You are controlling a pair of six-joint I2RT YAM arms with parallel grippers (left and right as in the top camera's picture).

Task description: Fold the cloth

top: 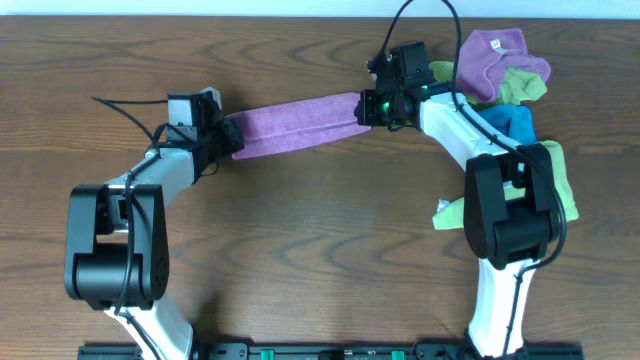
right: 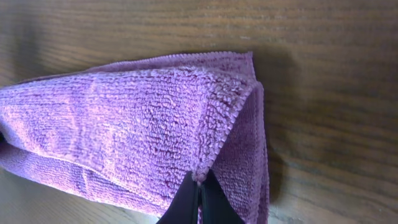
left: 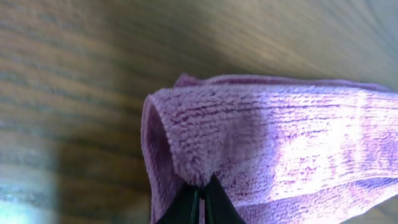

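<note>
The cloth [top: 295, 125] is pinched at its ends by the closed left claw [top: 228, 138] and right claw [top: 365, 108], stretched as a doubled strip over the table [top: 320, 250], so one fold seems made and the end-to-end fold is judged not yet done.

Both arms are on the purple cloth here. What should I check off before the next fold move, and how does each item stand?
1. Left gripper pinches its end of the purple cloth: ok, fingers closed on the edge in the left wrist view.
2. Right gripper pinches the other end: ok, same in the right wrist view.
3. Cloth runs as one band between the grippers, no twist: ok.
4. Doubled layers line up at the edges: cannot tell.
5. Cloth is lifted off the table: cannot tell.
6. Held cloth is apart from the pile of spare cloths: ok, though the pile lies close behind the right gripper.
</note>
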